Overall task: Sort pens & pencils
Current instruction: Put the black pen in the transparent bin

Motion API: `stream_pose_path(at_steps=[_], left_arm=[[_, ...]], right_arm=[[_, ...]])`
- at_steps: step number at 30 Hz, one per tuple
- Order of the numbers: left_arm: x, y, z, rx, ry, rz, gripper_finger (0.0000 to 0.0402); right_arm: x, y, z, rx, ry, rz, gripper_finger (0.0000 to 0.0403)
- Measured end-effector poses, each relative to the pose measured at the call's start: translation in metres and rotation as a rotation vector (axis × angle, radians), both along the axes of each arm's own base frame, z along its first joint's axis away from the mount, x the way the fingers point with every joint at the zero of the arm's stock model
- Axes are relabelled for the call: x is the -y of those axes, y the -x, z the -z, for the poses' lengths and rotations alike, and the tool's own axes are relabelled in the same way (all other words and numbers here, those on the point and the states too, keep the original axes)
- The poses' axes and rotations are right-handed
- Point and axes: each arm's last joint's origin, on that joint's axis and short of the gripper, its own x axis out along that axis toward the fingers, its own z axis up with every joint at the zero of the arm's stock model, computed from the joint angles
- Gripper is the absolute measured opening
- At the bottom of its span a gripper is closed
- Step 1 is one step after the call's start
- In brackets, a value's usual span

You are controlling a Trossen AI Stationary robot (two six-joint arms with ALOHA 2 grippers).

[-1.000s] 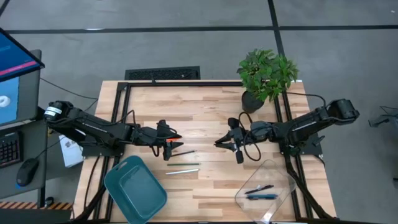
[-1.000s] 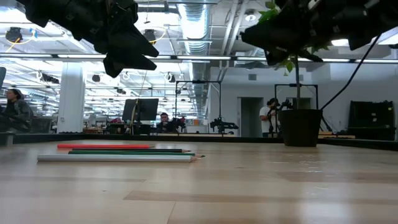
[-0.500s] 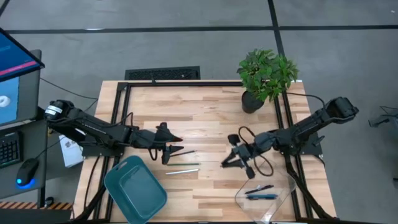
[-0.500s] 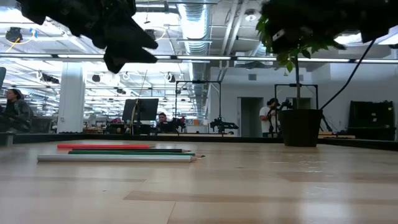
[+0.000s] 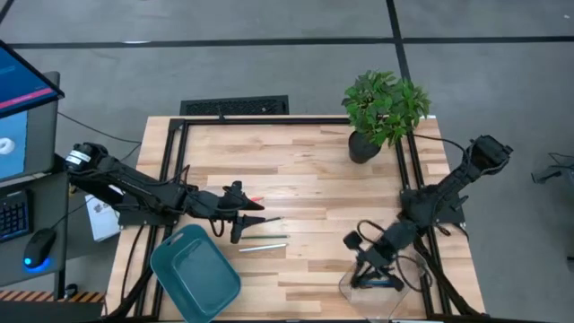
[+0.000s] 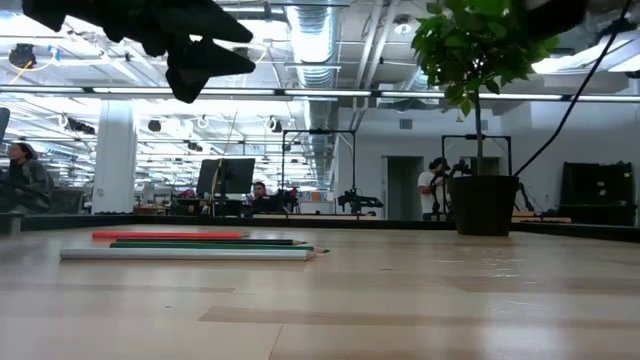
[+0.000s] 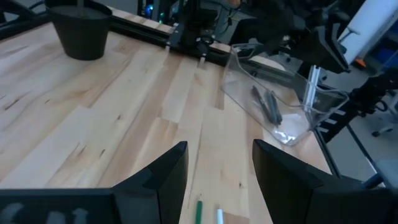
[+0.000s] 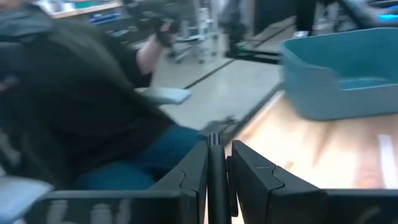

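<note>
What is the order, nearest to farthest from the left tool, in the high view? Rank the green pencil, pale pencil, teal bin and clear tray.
1. Green pencil: just beside the left tool, on its front-edge side.
2. Pale pencil: a little past it, toward the table's front edge.
3. Teal bin: at the front-left corner.
4. Clear tray: across the table, at the front-right.
</note>
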Motion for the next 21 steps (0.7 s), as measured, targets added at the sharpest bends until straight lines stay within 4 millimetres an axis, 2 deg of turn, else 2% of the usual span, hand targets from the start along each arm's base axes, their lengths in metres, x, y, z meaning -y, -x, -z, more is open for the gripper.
stream_pose_path(at_steps=[11, 21], left_arm=[[0.004, 0.001, 0.000, 0.000, 0.067, 0.002, 0.0171], [0.003, 0.001, 0.000, 0.003, 0.061, -0.021, 0.0171]], right_arm=[[-0.036, 0.042, 0.010, -0.147, 0.027, -0.176, 0.0086], [-0.038, 0.048, 0.012, -0.148, 0.069, -0.120, 0.0086]])
